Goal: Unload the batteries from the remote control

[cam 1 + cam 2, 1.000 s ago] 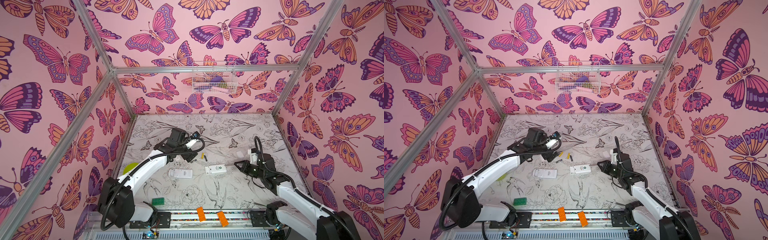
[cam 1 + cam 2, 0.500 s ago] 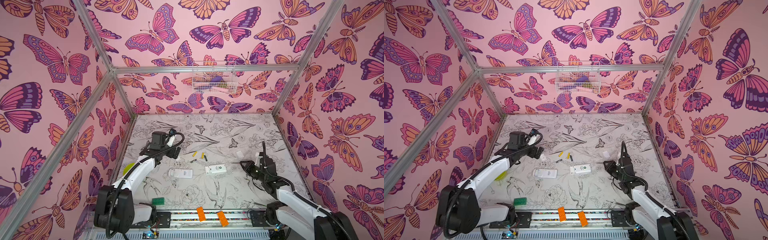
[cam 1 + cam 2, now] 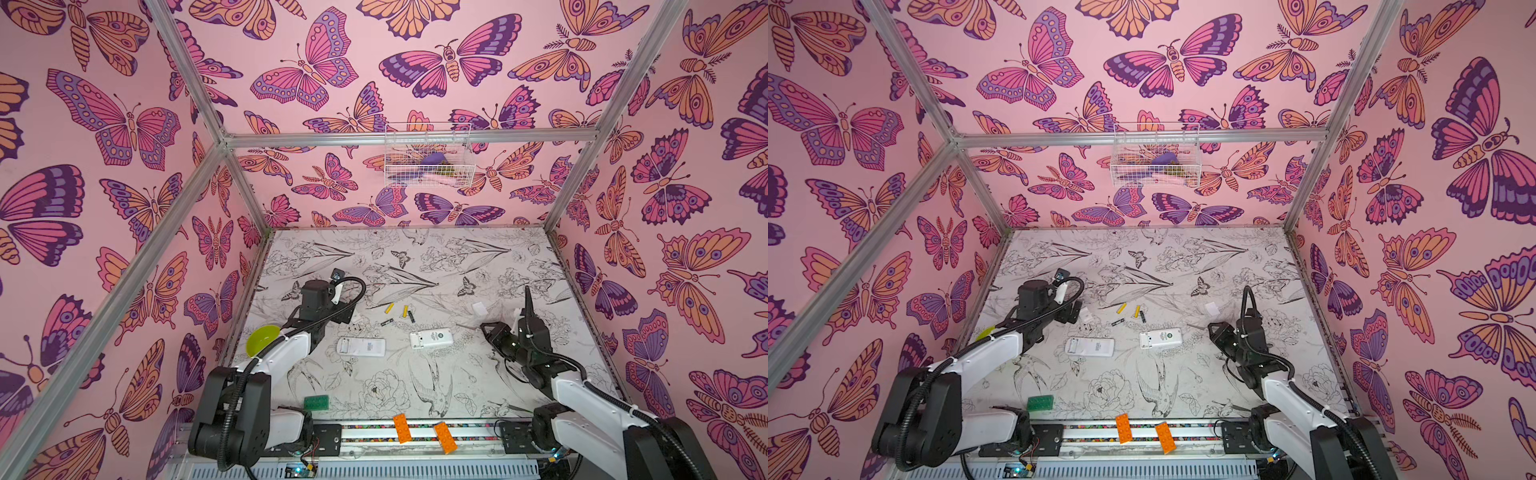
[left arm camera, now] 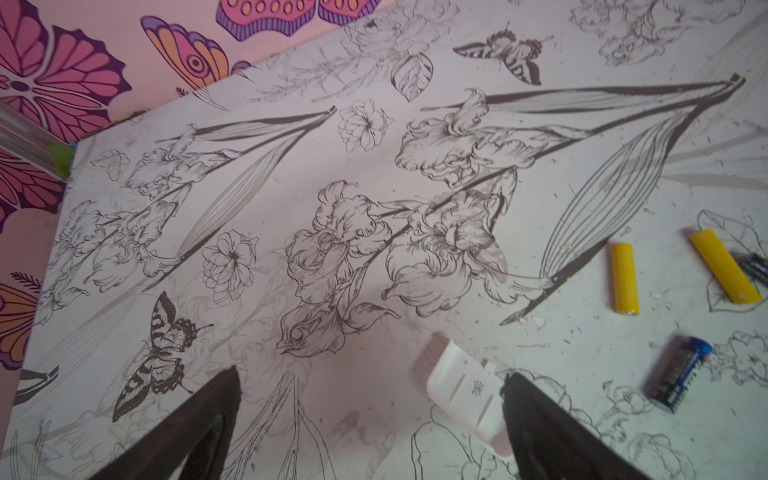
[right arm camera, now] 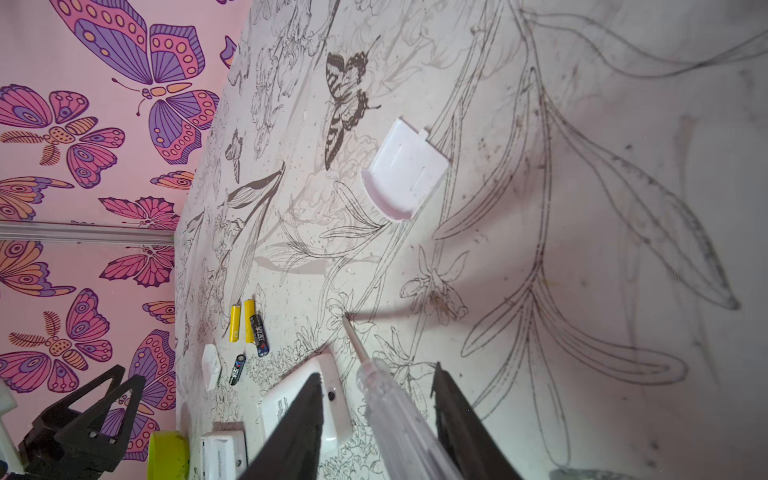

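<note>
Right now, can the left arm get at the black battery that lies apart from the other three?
Probably yes. The left fingers stand wide open and empty, and the black battery lies bare close by. Only the white battery cover, beside one finger, sits near the way.

four batteries lie loose on their sides near the middle of the worktop (image 3: 457,386). one yellow battery (image 3: 389,308) lies tilted, slightly apart from the rest. a second yellow battery (image 3: 405,311) lies close against a black battery (image 3: 411,316), the two nearly parallel. another black battery (image 3: 387,322), blue-capped in the left wrist view, lies alone just in front of them. nearer the front, two white remotes lie flat and well apart: the left remote (image 3: 360,347) and the right remote (image 3: 431,338).
</note>
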`<state>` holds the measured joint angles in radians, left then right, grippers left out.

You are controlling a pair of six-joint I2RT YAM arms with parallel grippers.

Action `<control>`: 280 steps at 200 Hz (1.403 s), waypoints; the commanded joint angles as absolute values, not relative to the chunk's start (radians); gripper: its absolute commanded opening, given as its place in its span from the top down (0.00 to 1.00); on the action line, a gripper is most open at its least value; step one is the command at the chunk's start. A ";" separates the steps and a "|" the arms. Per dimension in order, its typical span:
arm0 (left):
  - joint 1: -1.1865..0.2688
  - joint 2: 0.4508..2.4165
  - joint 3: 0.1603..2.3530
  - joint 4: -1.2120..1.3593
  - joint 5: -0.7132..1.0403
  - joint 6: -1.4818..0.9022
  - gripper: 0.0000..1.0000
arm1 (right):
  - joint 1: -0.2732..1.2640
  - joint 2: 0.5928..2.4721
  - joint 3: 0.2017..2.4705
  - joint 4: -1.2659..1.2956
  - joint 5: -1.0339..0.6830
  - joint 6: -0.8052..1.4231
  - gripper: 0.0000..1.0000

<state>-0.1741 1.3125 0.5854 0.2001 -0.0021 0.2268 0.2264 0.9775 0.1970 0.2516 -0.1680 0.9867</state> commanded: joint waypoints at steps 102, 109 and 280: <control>-0.122 1.363 0.421 0.641 -0.052 0.148 0.00 | 0.214 0.936 0.379 -0.230 0.002 0.695 0.09; -0.122 1.365 0.415 0.661 -0.051 0.145 0.00 | 0.214 0.942 0.393 -0.237 0.000 0.680 0.07; -0.095 1.485 0.267 1.008 -0.120 0.084 0.00 | 0.079 0.937 0.322 0.350 0.209 0.064 0.01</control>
